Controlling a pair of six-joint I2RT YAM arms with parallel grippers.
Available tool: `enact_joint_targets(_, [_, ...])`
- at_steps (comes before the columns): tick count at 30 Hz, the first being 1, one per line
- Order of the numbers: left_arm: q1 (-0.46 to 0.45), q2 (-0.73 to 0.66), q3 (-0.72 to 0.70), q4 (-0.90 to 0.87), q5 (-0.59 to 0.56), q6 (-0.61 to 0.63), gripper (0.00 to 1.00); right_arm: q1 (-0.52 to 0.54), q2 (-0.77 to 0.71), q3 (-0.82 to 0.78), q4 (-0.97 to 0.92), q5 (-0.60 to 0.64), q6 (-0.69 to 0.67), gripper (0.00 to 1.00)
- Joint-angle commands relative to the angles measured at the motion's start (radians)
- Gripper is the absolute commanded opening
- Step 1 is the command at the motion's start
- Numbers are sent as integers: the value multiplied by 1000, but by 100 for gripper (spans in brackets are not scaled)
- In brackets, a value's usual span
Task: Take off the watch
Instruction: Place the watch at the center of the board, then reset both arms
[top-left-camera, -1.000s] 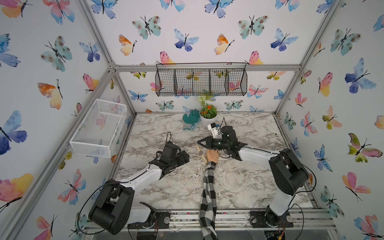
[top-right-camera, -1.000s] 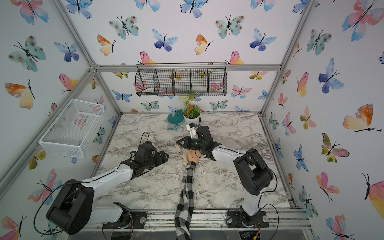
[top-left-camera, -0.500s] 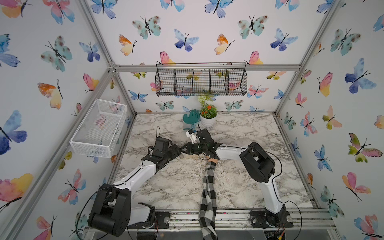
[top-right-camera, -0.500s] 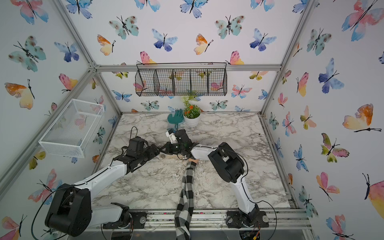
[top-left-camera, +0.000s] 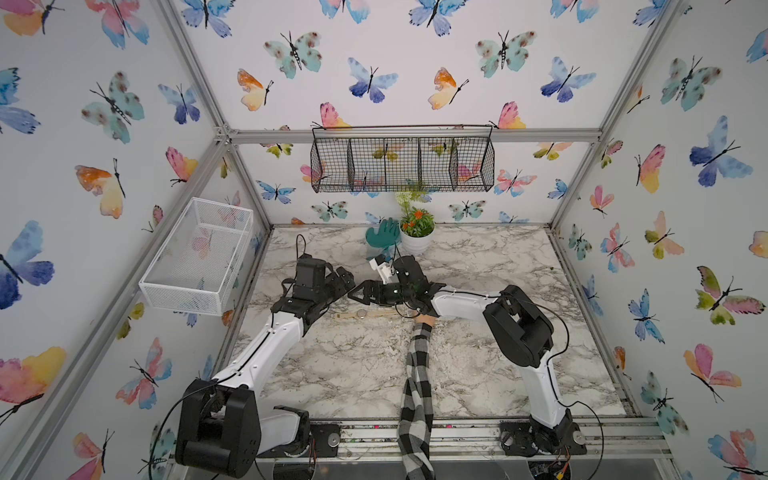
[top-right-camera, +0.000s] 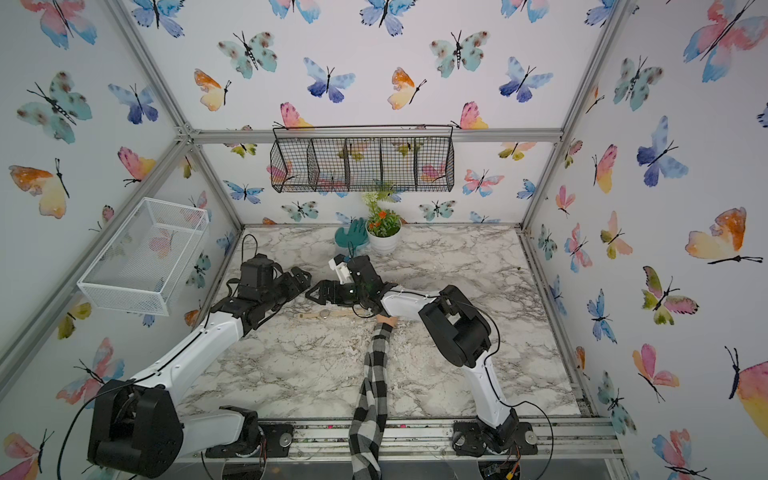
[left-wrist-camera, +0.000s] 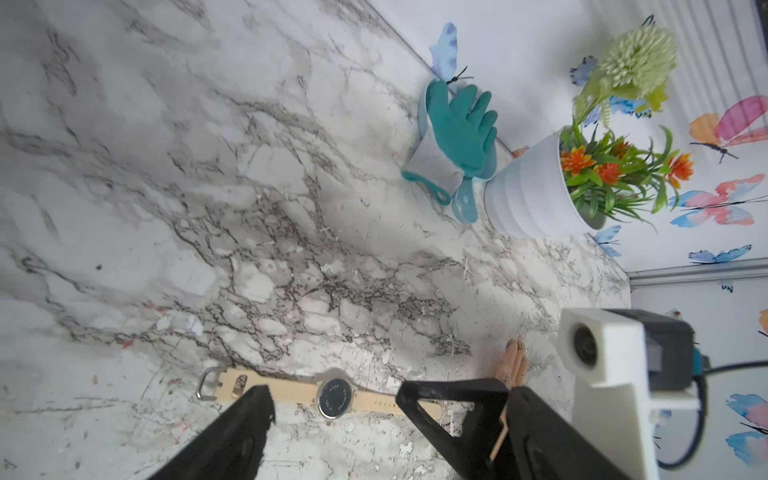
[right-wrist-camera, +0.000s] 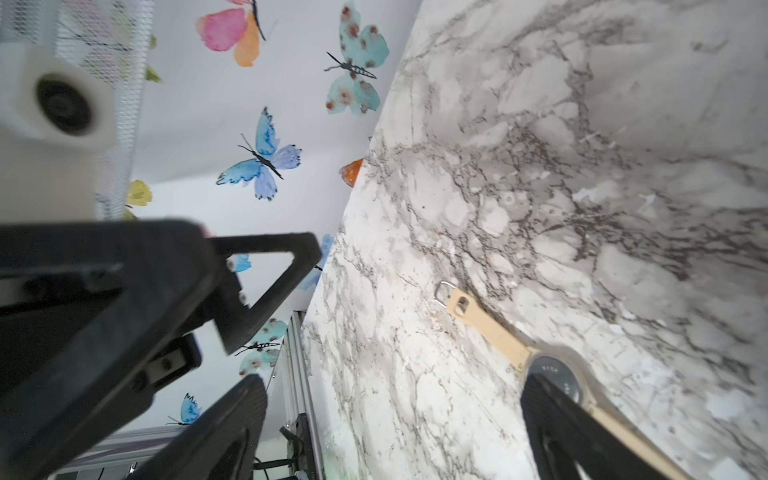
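Note:
The watch (top-left-camera: 362, 313) (top-right-camera: 324, 313) lies flat on the marble table (top-left-camera: 353, 365), its beige strap stretched out straight and nothing holding it. It rests just left of the mannequin hand (top-left-camera: 426, 320) in its checked sleeve (top-left-camera: 417, 374). My left gripper (top-left-camera: 344, 281) and right gripper (top-left-camera: 360, 293) hover tip to tip just behind it, both open and empty. The left wrist view shows the dark-backed case (left-wrist-camera: 333, 392) between the spread jaws of my left gripper (left-wrist-camera: 388, 411). In the right wrist view, one finger of my right gripper (right-wrist-camera: 395, 382) covers part of the case (right-wrist-camera: 555, 372).
A teal glove (top-left-camera: 382, 235) and a white flower pot (top-left-camera: 415, 240) stand at the back of the table. A black wire basket (top-left-camera: 401, 160) hangs on the back wall. A white wire basket (top-left-camera: 199, 253) hangs on the left wall.
My right gripper carried the watch left from the mannequin hand and opened; the watch now lies on the table. My left gripper moved back and to the left and opened wider.

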Motion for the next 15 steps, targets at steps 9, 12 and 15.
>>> enact_joint_targets(9, [5, -56, -115, 268, -554, 363, 98, -378, -583, -396, -177, 504, -430, 98])
enact_joint_targets(12, [7, -82, -294, 554, -588, 492, 98, -481, -699, -592, -34, 745, -581, 98])
enact_joint_targets(15, [9, -55, -382, 675, -634, 565, 98, -584, -741, -709, 37, 867, -688, 98])
